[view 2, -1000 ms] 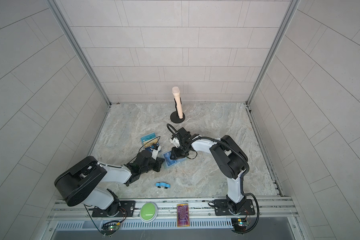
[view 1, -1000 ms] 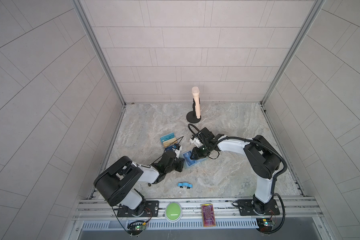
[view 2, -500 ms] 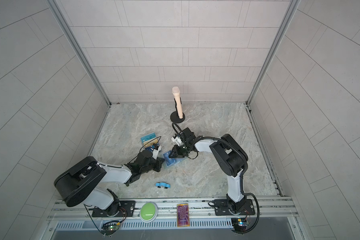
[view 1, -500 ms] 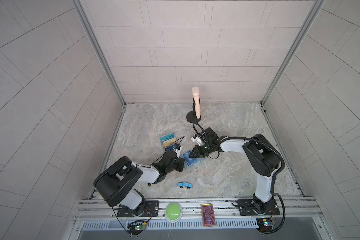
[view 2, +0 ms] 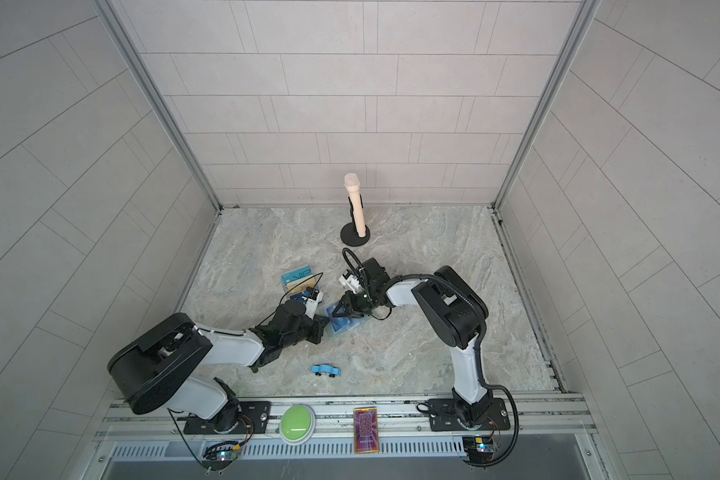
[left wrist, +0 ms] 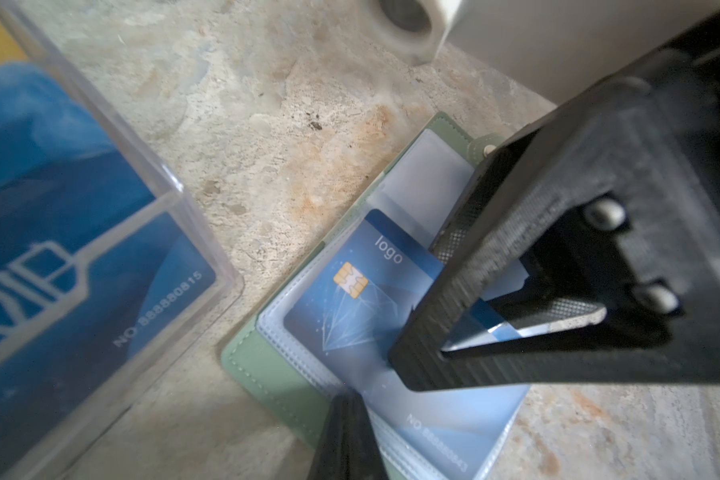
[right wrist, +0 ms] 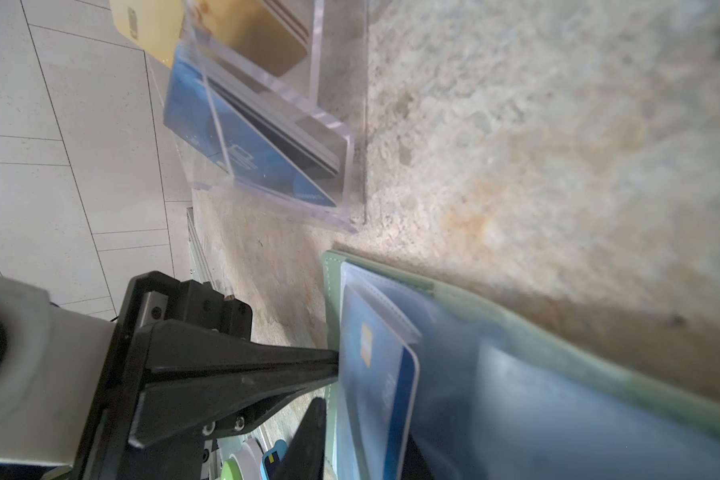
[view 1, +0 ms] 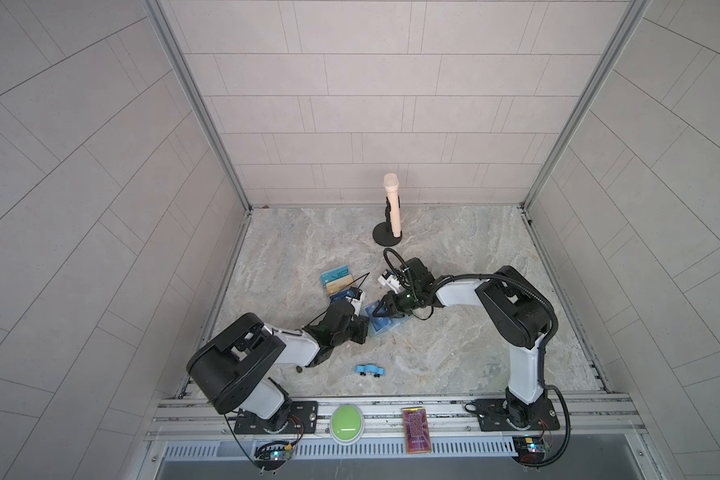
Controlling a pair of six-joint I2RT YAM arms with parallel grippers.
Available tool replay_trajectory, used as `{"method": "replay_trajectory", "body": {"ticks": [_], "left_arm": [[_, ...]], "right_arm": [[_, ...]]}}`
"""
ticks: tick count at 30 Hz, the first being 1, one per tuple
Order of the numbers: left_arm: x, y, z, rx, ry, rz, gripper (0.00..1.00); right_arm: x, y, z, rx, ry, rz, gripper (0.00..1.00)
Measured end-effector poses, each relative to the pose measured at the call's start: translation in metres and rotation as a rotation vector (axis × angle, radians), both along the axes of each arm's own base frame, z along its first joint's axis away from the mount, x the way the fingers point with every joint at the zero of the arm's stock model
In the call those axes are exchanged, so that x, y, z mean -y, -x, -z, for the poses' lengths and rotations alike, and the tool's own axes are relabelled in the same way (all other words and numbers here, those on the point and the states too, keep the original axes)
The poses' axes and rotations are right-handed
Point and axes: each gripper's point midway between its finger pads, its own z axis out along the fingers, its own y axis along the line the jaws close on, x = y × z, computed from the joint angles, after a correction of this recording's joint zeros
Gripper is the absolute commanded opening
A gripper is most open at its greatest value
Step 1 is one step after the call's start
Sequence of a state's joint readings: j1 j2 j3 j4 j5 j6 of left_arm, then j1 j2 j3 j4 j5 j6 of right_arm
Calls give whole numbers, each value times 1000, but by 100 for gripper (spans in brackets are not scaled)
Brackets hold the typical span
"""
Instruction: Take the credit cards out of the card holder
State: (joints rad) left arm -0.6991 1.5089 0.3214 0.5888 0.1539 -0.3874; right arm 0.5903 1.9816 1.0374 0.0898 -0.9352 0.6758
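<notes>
The right gripper (left wrist: 470, 332) hides one corner of the blue card (left wrist: 350, 307) inside the card holder (left wrist: 258, 374); beside the card holder, the blurred acrylic stand (left wrist: 200, 249) is cut off.

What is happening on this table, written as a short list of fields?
card holder: mint-green, lying open on the marble tabletop
blue chip card: partly pulled out of the holder
left gripper: shut, tip against the holder's pages
right gripper: jaws straddling the blue card; grip unclear
acrylic stand: beside the holder, holding other cards

The card holder (left wrist: 262, 374) is green, its card (left wrist: 341, 316) blue
</notes>
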Motion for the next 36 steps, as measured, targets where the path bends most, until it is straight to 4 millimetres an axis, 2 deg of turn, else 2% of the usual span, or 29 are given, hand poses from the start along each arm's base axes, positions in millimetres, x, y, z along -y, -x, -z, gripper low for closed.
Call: {"method": "replay_trajectory", "body": {"ticks": [8, 21, 29, 36], "left_arm": [[0, 0, 0, 2, -3, 1, 0], [1, 0, 0, -1, -7, 3, 0], [1, 0, 0, -3, -9, 4, 0], [1, 0, 0, -2, -9, 4, 0]], "right_arm": [[1, 0, -1, 7, -23, 5, 22], [15, -4, -14, 28, -44, 35, 20], [21, -5, -12, 20, -41, 48, 20], [26, -8, -20, 33, -52, 60, 20]]}}
